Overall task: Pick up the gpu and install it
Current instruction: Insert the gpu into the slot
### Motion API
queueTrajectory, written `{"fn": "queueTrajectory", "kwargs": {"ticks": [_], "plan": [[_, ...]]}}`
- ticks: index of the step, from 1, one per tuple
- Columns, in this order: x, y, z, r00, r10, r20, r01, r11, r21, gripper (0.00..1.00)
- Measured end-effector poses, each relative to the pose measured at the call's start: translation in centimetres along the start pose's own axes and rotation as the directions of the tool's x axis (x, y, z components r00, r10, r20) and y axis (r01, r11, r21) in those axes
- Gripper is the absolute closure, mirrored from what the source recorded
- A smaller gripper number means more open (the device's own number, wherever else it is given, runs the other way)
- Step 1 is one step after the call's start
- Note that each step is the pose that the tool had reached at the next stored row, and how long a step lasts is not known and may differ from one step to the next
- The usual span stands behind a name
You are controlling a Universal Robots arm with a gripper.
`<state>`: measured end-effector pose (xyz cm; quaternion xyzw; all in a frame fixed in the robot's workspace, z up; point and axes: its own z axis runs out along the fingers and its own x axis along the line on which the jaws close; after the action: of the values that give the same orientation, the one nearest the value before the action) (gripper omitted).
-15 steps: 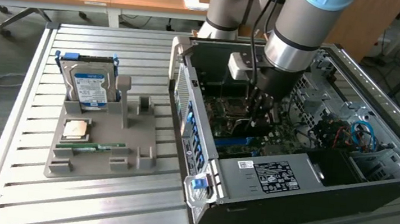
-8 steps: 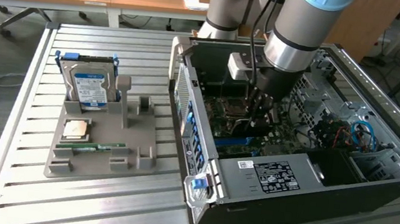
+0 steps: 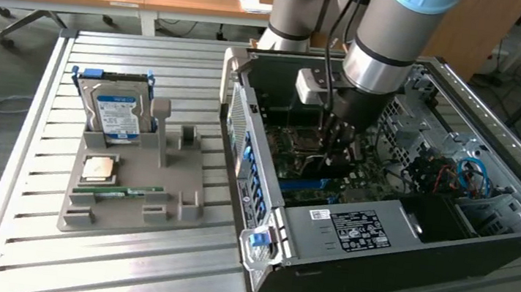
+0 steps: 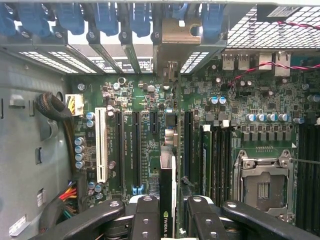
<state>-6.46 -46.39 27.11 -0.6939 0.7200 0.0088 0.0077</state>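
Black pincer (image 4: 167, 212) fingers (image 4: 145, 217) press on both flat sides of the gpu (image 4: 166, 187), clenched on it. The card stands edge-on between them, with a green logo on its dark upper edge. It hangs over the green motherboard (image 4: 240, 100) inside the open computer case (image 3: 379, 233), lined up along the expansion slots. It sits between the long black slots next to the white slot (image 4: 101, 150) on one side and the memory slots and bare processor socket (image 4: 262, 185) on the other. Its metal bracket (image 4: 176, 35) is at the case's rear wall, among the blue slot latches (image 4: 107, 17). Whether the card's lower edge is seated in a slot cannot be told.

In the exterior view the arm reaches down into the case from the far side, with the pincer (image 3: 339, 146) low over the board near the case's middle. The case lies on its side on the slatted metal counter (image 3: 129, 264), towards the exterior view's right. Well apart from it, towards the exterior view's left, a grey holder (image 3: 136, 205) carries a hard drive (image 3: 117, 111) standing upright at its far end. On its near part, a processor chip (image 3: 99, 168) and a narrow green memory stick (image 3: 118, 190) lie flat.
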Motion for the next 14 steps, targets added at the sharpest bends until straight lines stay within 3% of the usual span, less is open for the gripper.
{"fn": "queueTrajectory", "kwargs": {"ticks": [14], "plan": [[0.01,0.29,0.04,1.0000,0.000,-0.0001,0.000,1.0000,0.0004,0.74]]}}
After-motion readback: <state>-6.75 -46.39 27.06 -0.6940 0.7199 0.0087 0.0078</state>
